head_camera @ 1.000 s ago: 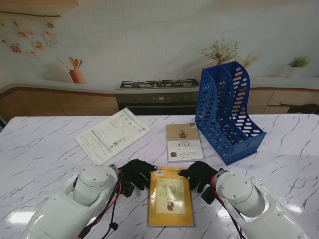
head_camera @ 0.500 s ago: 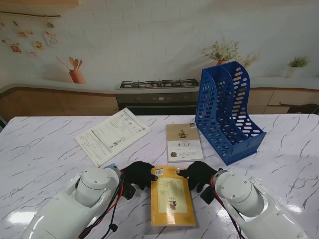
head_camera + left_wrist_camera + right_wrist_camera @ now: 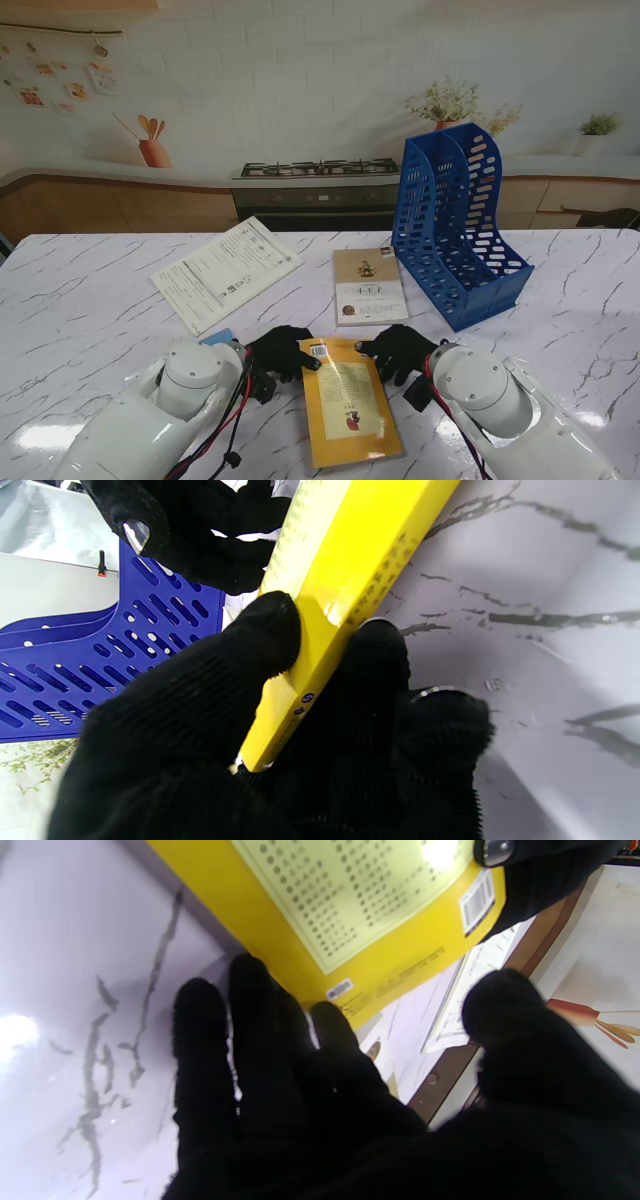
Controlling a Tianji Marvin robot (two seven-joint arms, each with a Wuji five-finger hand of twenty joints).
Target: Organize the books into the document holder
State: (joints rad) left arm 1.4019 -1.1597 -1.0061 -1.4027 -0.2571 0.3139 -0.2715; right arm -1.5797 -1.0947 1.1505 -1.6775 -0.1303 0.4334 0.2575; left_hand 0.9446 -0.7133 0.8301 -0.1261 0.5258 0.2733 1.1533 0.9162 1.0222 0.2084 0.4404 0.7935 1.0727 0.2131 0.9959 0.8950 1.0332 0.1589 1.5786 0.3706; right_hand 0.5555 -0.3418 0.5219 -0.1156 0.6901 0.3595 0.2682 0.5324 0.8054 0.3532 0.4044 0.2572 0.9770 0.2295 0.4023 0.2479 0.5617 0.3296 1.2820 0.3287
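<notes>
The thin, stiff, glossy yellow book (image 3: 345, 400) is pinched at its spine corner by the left robot hand (image 3: 281, 352); the right robot hand (image 3: 397, 350), fingers spread, touches its opposite edge.

Book (image 3: 348, 412): yellow cover, pale green panel with dark print, white barcode patch. Second book (image 3: 368, 286): beige with white lower band. Holder (image 3: 455, 225): blue, slotted walls. Tabletop (image 3: 90, 320): white marble, grey veins. Sheet (image 3: 227, 271): white, black print. Both hands (image 3: 280, 350) (image 3: 398, 349): black knit gloves. Arms: white.
</notes>
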